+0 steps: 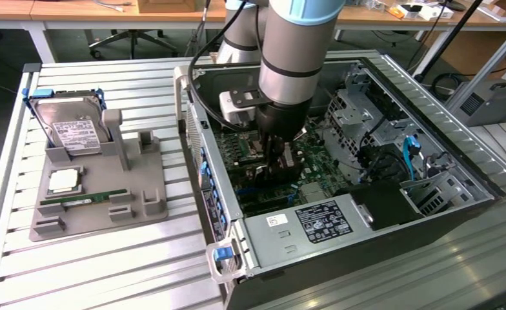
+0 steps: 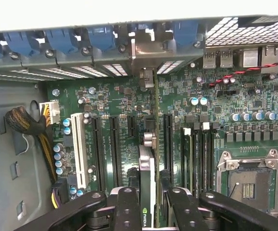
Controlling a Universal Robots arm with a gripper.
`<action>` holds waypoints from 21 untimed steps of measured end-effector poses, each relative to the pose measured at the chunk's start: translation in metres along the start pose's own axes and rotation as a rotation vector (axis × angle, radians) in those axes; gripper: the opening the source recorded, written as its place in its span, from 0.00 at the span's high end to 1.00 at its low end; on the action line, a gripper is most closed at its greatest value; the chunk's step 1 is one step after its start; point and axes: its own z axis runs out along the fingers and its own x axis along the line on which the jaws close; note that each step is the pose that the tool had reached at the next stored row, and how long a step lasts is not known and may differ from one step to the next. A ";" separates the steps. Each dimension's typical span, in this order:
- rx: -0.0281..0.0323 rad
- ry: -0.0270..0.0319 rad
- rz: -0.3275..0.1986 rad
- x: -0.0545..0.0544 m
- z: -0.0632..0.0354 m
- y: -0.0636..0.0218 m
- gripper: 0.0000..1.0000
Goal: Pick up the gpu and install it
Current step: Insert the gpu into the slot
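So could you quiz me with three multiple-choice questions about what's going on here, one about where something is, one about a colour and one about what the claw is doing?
1. Where is the gripper?
A. inside the open computer case
B. above the grey holder
C. off the table

2. What colour are the latches along the case's slot edge?
A. red
B. blue
C. yellow

3. What is the gripper's state?
A. open, empty
B. shut on the hard drive
C. shut on the gpu

Answers: 1 A, the arm reaches down over the motherboard. 2 B, they look blue in the wrist view. 3 C, the fingers clamp the thin card edge-on.
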 end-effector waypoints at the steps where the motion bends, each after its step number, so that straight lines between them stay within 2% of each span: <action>1: 0.0000 0.0000 -0.001 0.000 0.0000 0.0000 0.73; 10: 0.0006 -0.0016 -0.027 0.000 0.0001 0.0001 0.73; 21: 0.0008 -0.0020 -0.033 0.000 0.0012 0.0001 0.73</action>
